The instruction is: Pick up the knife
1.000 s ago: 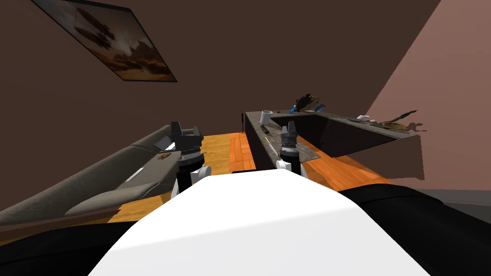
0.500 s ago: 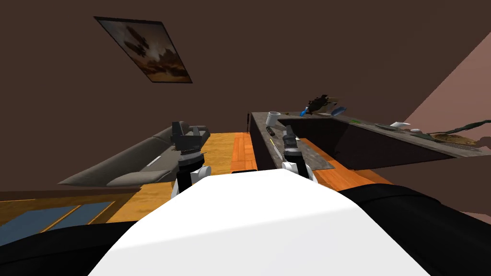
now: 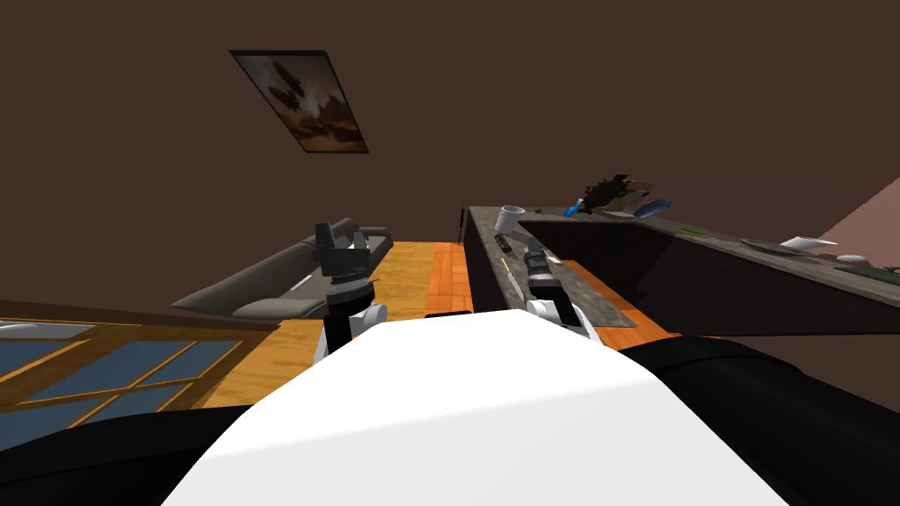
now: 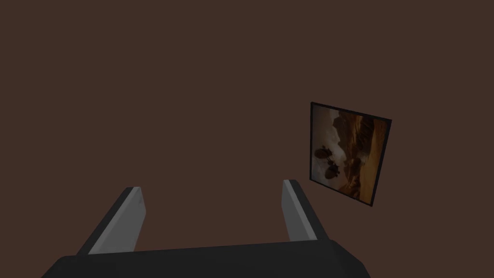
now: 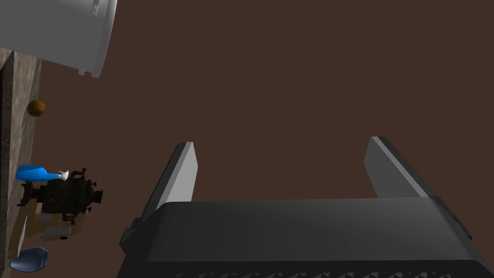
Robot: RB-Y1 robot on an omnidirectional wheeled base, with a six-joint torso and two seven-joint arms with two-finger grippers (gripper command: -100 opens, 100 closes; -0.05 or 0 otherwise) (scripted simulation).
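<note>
- Dark brown walls close off the room in the head view. A framed picture (image 3: 303, 101) hangs at about 11 o'clock, and a grey sofa (image 3: 281, 281) sits at 9 o'clock on the orange wood floor (image 3: 409, 268). A dark L-shaped counter (image 3: 591, 294) runs out toward 2 o'clock.
- On the counter's near arm stand a white mug (image 3: 510, 218) and a small dark item (image 3: 502, 243). Just nearer the robot lies a thin pale sliver with a yellowish end, likely the knife (image 3: 508, 267), though it is too small to be sure.
- The right gripper (image 3: 533, 255) hovers just at the sliver's 3 o'clock. The left gripper (image 3: 341, 235) is raised on the sofa side.
- From the left wrist, the left gripper (image 4: 212, 185) has its fingers spread wide, with nothing between them.
- From the right wrist, the right gripper (image 5: 283, 141) is likewise parted and empty. Off to its side, along the counter's stone top (image 5: 19, 120), are the mug (image 5: 62, 34), a small brown ball (image 5: 36, 107), a blue object (image 5: 34, 173), a dark ornate urn (image 5: 67, 195) and a blue dish (image 5: 29, 258).
</note>
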